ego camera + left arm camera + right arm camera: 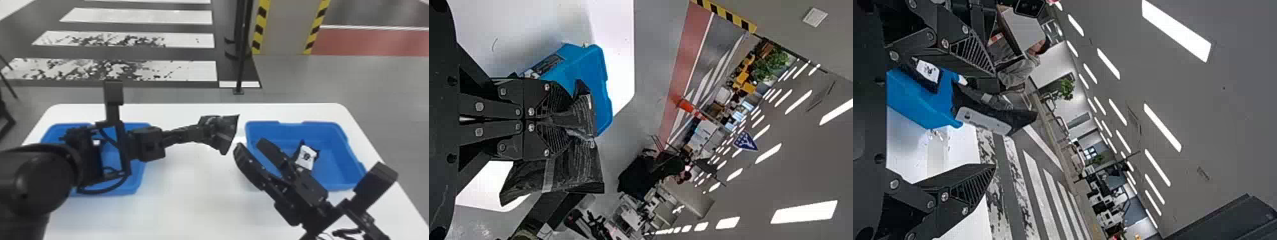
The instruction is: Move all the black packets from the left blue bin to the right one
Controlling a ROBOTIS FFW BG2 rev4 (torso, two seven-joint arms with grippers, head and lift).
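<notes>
obs. my left hand is pinched tight on a creased black plastic packet, held above the white counter between the bins, nearer the right one. grip is across the middle; the film gathers there and flares outward on both sides like a fan, probably leaving a loose edge for my other hand to take.

my right hand is spread wide, its two flat fingers beside that packet, nothing between them. placement suggests a hand-over, then a drop into the open blue plastic bin on the right.

that bin holds one dark packet with a white printed label, lying on the floor of it. the blue plastic bin on the left is partly behind my left arm; a white-labelled shape in it looks like another packet.

materials: film glossy, thin, wrinkled; bin walls smooth, stiff, sloping. risk: slick film could slip if pinched only at its edge.
</notes>
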